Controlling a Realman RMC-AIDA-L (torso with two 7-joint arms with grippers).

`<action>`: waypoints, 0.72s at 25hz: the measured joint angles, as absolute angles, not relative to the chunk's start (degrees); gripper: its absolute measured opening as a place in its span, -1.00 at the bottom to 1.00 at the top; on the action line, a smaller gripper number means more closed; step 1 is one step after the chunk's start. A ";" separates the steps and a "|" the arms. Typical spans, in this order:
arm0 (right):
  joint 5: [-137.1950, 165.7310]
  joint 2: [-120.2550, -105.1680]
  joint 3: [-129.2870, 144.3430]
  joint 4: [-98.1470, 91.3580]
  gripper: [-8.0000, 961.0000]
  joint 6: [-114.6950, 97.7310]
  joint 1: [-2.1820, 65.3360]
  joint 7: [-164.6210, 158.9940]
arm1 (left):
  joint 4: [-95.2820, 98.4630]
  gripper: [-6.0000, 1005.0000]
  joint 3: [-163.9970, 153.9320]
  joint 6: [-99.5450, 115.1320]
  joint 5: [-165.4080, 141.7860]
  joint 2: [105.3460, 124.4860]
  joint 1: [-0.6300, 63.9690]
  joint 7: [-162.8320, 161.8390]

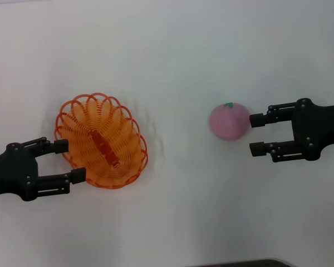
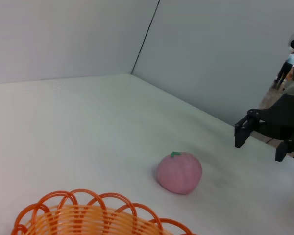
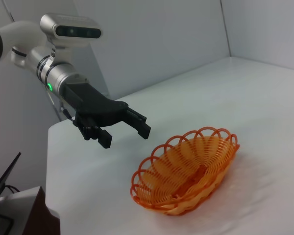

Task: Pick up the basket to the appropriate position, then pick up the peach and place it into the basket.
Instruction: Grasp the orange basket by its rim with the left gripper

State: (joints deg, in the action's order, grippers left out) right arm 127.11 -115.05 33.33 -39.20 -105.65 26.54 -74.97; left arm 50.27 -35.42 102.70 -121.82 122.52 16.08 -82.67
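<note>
Left tool [image 1: 67, 161] at 8 o'clock of the white surface [image 1: 172, 50], spread wide, holding nothing. Basket [image 1: 100, 141] just at its 3 o'clock, near rim level with the fingertips, contact unclear; long axis 11-to-5. Peach [image 1: 229, 121] at centre-right, well apart from basket. Right tool [image 1: 257, 134] at 3 o'clock, wide, empty, peach at its 9 o'clock, upper fingertip clear of it. Nearer arm per item: left for basket, right for peach. Basket cropped in left wrist view.
</note>
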 joint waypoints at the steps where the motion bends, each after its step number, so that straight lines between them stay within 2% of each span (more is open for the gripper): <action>1: 127.15 -115.05 33.35 -39.20 0.43 -105.65 26.54 -74.97 | 50.27 0.74 -35.42 102.78 -121.82 122.52 16.08 -82.69; 18: 127.27 -114.97 33.49 -39.20 0.43 -105.68 27.04 -75.15 | 50.27 0.74 -35.42 102.99 -121.82 122.51 16.26 -82.80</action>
State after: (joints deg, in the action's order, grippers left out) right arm 127.27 -114.97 33.49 -39.20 -105.68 27.04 -75.15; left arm 50.27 -35.42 102.99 -121.82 122.51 16.26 -82.80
